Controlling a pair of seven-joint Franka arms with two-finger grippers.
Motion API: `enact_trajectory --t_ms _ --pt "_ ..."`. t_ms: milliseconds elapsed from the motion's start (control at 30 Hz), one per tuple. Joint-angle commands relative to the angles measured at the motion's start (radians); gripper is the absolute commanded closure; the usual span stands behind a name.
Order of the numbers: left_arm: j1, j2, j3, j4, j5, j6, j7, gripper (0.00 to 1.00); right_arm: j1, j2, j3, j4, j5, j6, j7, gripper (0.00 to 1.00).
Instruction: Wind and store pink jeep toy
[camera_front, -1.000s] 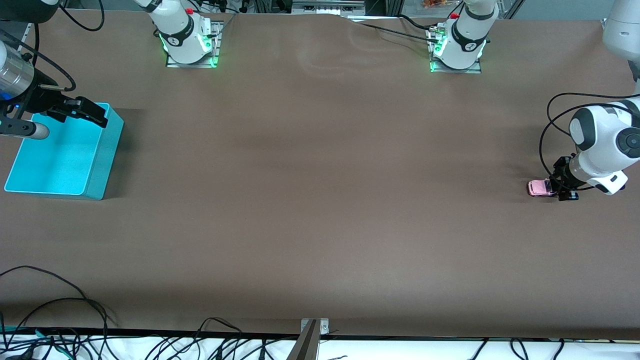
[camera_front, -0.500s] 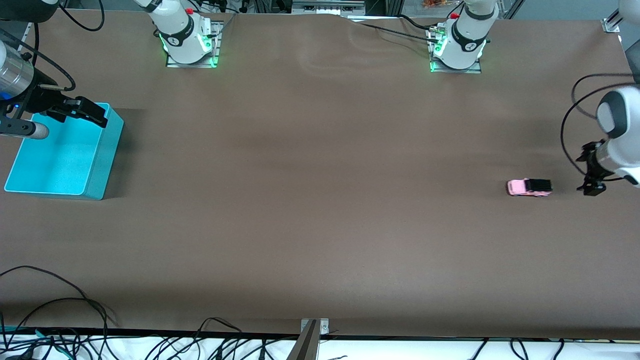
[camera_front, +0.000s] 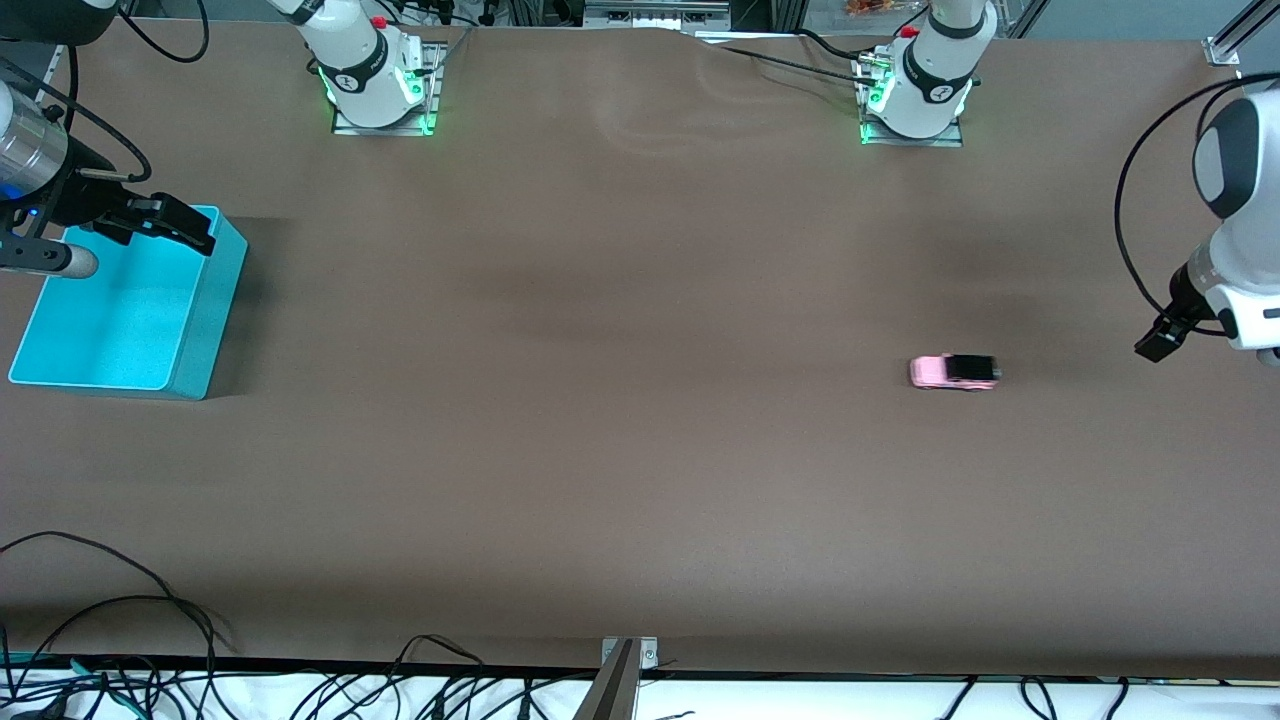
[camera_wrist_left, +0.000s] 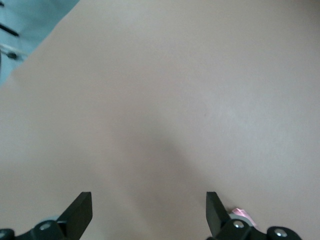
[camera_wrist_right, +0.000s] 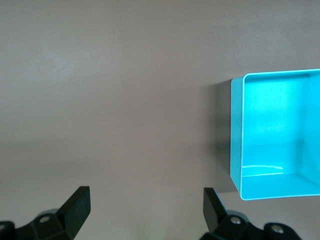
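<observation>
The pink jeep toy (camera_front: 954, 372) stands on the brown table, free of any gripper, toward the left arm's end. A sliver of it shows at the edge of the left wrist view (camera_wrist_left: 241, 213). My left gripper (camera_front: 1160, 343) is open and empty, raised above the table beside the jeep, nearer the table's end; in its wrist view (camera_wrist_left: 149, 212) only bare table lies between the fingers. My right gripper (camera_front: 170, 225) is open and empty over the rim of the turquoise bin (camera_front: 205, 335), which also shows in the right wrist view (camera_wrist_right: 239, 150). The right arm waits.
The two arm bases (camera_front: 375, 75) (camera_front: 915, 90) stand along the table's edge farthest from the front camera. Cables (camera_front: 110, 620) lie along the edge nearest that camera. The bin looks empty.
The left gripper has let go of the jeep and lifted away toward the table's end. The jeep has rolled across the table toward the right arm's end. The right arm has not moved.
</observation>
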Motion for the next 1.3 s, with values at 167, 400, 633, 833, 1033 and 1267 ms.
enact_trajectory --t_ms 167,400,633,833,1033,1267 --pt "-0.09 -0.019 0.045 0.229 -0.209 -0.2 0.366 0.0 -0.004 0.01 0.003 0.023 0.0 -0.014 -0.013 0.0" --pt "-0.147 -0.017 0.059 0.315 -0.253 -0.282 0.536 0.01 -0.004 0.01 0.003 0.023 0.0 -0.012 -0.013 0.0" --pt "-0.169 -0.014 0.079 0.329 -0.321 -0.333 0.735 0.0 -0.004 0.01 0.003 0.023 0.0 -0.012 -0.013 0.0" --pt "-0.169 -0.012 0.066 0.352 -0.323 -0.341 0.738 0.0 -0.004 0.01 0.003 0.023 0.0 -0.012 -0.013 0.0" --pt "-0.167 -0.011 0.065 0.354 -0.319 -0.342 0.765 0.0 -0.004 0.01 0.003 0.023 0.0 -0.011 -0.013 0.0" --pt "-0.169 -0.011 0.059 0.355 -0.314 -0.342 0.779 0.0 -0.007 0.01 0.003 0.023 0.0 -0.012 -0.013 0.0"
